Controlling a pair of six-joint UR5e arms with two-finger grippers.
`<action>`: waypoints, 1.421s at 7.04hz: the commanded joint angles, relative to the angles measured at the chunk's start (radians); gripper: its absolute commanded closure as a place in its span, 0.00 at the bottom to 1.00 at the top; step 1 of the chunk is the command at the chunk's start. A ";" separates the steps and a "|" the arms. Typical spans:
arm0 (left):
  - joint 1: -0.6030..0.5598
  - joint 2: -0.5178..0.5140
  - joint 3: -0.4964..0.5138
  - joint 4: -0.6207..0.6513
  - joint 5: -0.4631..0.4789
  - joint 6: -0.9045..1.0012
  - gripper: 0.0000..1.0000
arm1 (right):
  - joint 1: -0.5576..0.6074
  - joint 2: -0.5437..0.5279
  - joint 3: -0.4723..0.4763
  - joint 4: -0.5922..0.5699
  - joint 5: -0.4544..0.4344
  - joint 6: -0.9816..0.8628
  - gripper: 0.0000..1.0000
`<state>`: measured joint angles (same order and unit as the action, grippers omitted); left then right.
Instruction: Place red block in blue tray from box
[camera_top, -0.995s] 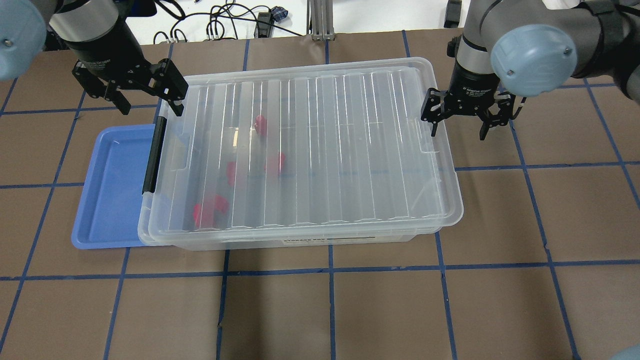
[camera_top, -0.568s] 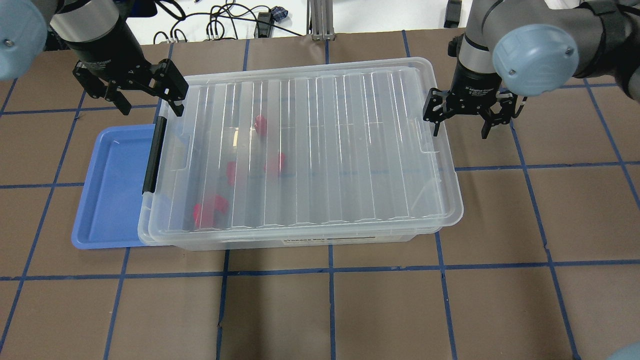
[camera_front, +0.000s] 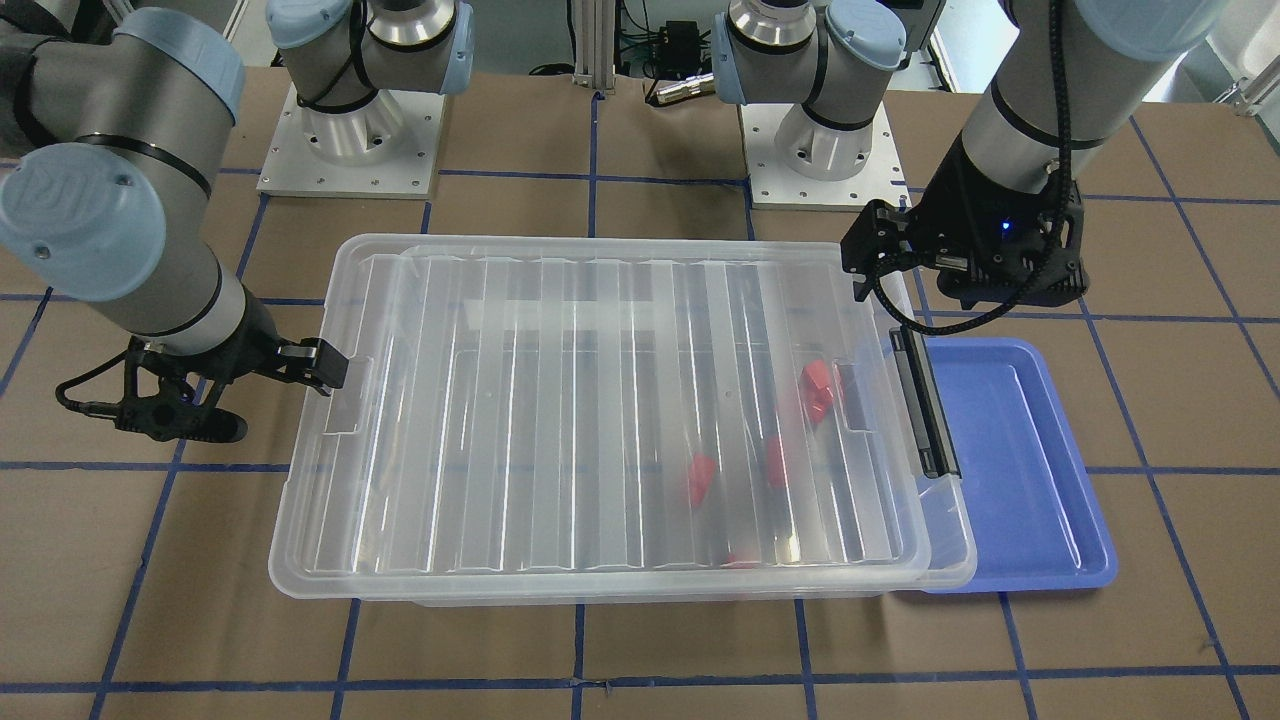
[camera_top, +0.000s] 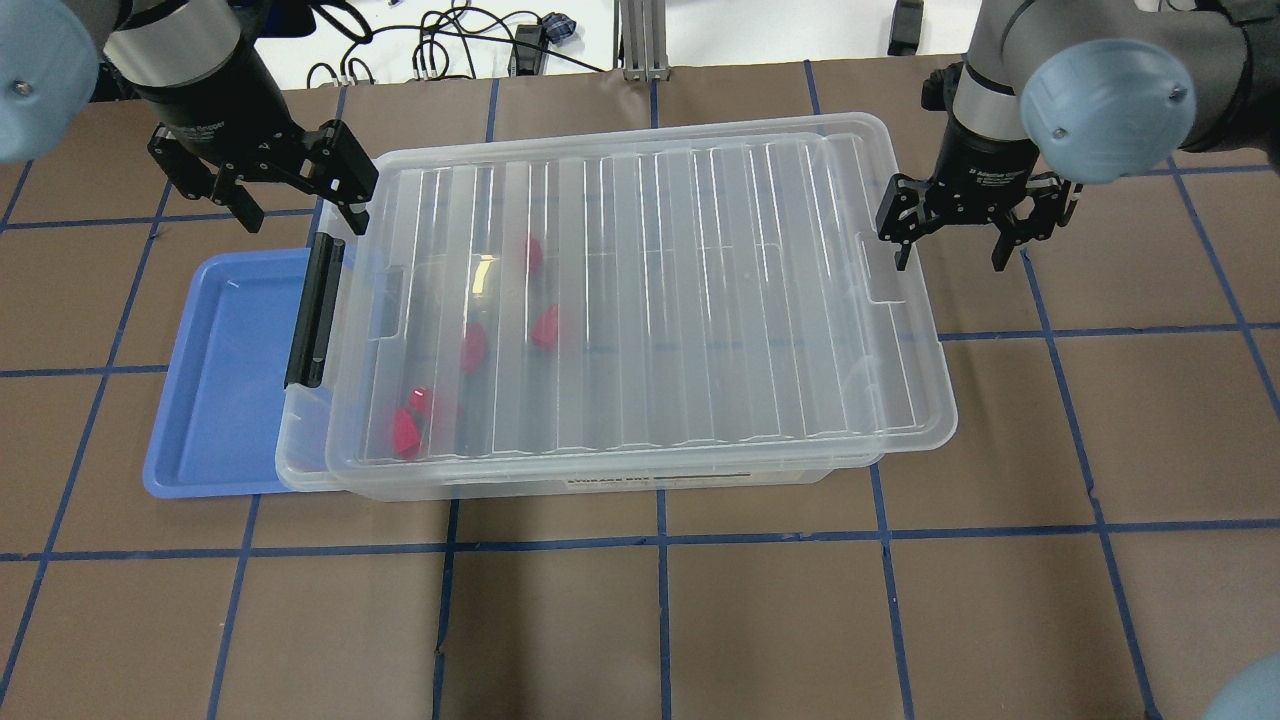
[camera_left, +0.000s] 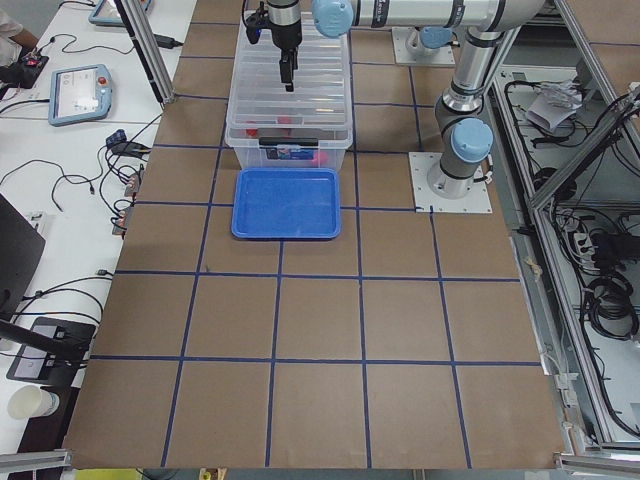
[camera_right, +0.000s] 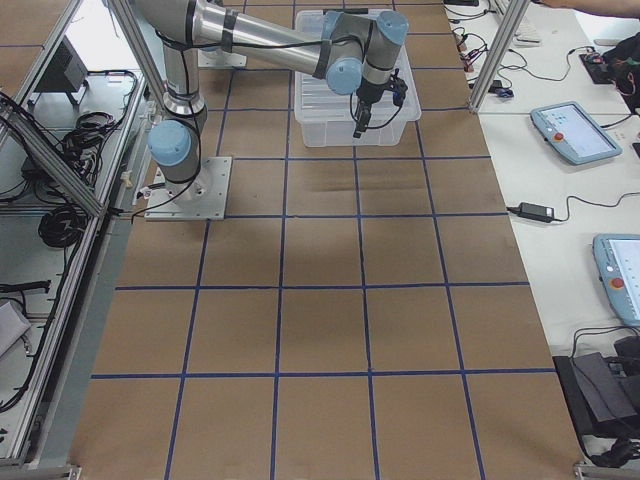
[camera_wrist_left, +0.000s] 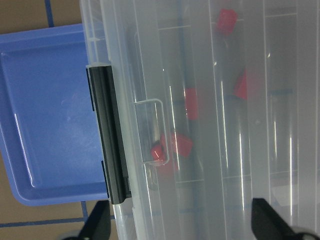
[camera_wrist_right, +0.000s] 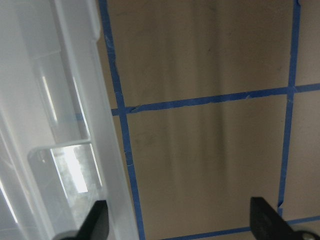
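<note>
The clear box (camera_top: 600, 478) stands mid-table with its ribbed lid (camera_top: 650, 300) on and a black latch bar (camera_top: 312, 310) at its left end. Several red blocks (camera_top: 545, 325) lie inside near that end; they also show through the lid in the left wrist view (camera_wrist_left: 192, 102). The blue tray (camera_top: 225, 370) lies on the table against the box's left end, partly under its rim. My left gripper (camera_top: 295, 200) is open and empty above the latch corner. My right gripper (camera_top: 950, 245) is open, with one finger at the lid's right-end tab (camera_wrist_right: 65, 165) and the other over the table.
Brown table with a blue tape grid. Cables and a metal post (camera_top: 640, 40) lie beyond the far edge. The robot bases (camera_front: 350, 130) stand behind the box in the front-facing view.
The lid has shifted to the right, and its right end overhangs further. My right gripper moved right with it. The left gripper has barely moved.
</note>
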<state>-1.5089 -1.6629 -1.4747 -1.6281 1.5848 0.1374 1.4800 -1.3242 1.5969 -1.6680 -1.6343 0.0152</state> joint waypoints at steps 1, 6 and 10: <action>-0.007 -0.009 -0.018 0.060 -0.003 0.005 0.00 | -0.082 -0.001 0.000 0.011 -0.001 -0.117 0.00; -0.037 -0.061 -0.173 0.290 -0.003 -0.018 0.00 | -0.220 -0.001 0.000 0.005 -0.002 -0.337 0.00; -0.053 -0.092 -0.237 0.350 -0.015 -0.027 0.00 | -0.279 0.000 0.000 -0.006 -0.039 -0.465 0.00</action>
<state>-1.5605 -1.7433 -1.6814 -1.2993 1.5703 0.1125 1.2130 -1.3245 1.5969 -1.6722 -1.6633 -0.4272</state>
